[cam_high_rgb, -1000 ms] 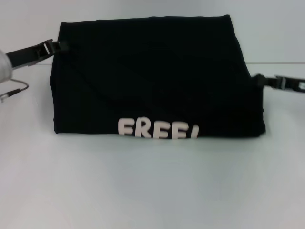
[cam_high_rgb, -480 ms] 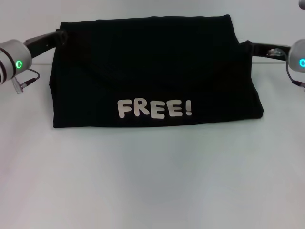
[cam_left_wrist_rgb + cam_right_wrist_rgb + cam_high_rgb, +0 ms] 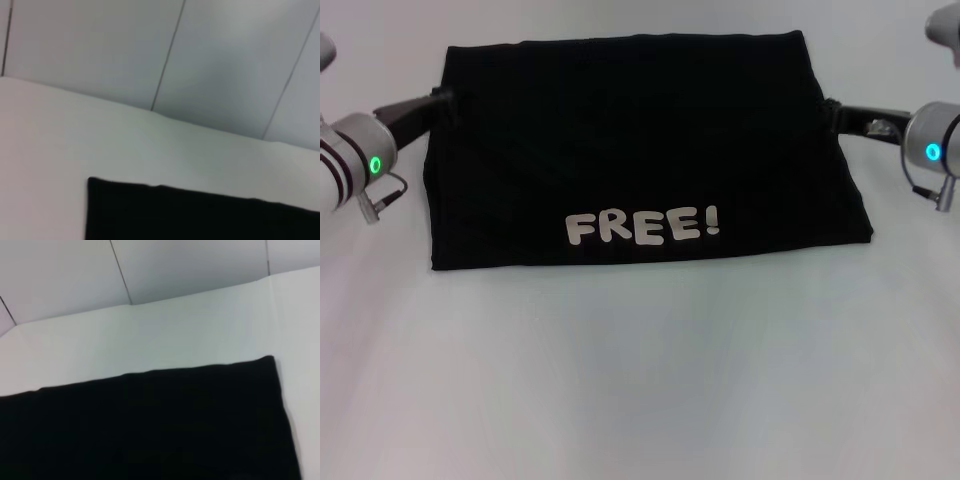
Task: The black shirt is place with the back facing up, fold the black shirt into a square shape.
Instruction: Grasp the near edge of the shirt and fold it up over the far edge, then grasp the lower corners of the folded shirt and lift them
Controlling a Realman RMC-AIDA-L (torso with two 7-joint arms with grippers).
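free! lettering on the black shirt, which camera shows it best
The head view: the white FREE! lettering reads whole near the front edge of the folded black shirt. The left wrist view shows only a plain black corner, the right wrist view a plain black stretch; neither shows any letters.

The tips of the left pincer [image 3: 438, 98] and the right pincer [image 3: 835, 112] were lost against the black shirt [image 3: 640, 150], so their opening could not be judged. In both wrist views the black shirt was cut off by the frame edge, and no fingers were shown.
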